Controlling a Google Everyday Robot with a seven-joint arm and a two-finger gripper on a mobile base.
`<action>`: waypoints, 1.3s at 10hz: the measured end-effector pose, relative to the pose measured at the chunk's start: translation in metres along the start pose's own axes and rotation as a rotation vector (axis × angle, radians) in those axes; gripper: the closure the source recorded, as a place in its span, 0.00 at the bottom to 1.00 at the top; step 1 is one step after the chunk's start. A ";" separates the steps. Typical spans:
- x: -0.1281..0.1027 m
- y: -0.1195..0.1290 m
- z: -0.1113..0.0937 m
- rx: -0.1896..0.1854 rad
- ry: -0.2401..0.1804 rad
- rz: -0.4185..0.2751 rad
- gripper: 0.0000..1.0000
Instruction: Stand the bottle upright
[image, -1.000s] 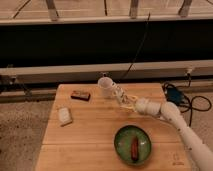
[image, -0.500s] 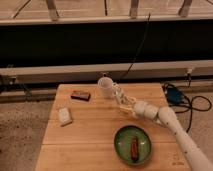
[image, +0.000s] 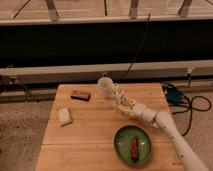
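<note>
The bottle is small, slim and whitish. It stands about upright on the wooden table, just right of the wider white cup. My gripper is right at the bottle's lower right side, close against it. The arm reaches in from the lower right. The bottle's base is partly hidden by the gripper.
A green plate holding a brown oblong item sits at the front right, under my arm. A dark brown bar and a pale packet lie on the left. A blue object with cables lies off the table's right edge.
The gripper has stayed at the bottle by the cup and shifted only slightly toward the near right. The forearm has swung a little. The other things have not moved.
</note>
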 end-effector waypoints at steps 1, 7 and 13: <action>0.003 0.003 0.001 0.009 -0.001 0.013 0.82; 0.014 0.012 -0.004 0.037 0.003 0.046 0.23; 0.018 0.017 -0.015 0.024 0.004 0.012 0.20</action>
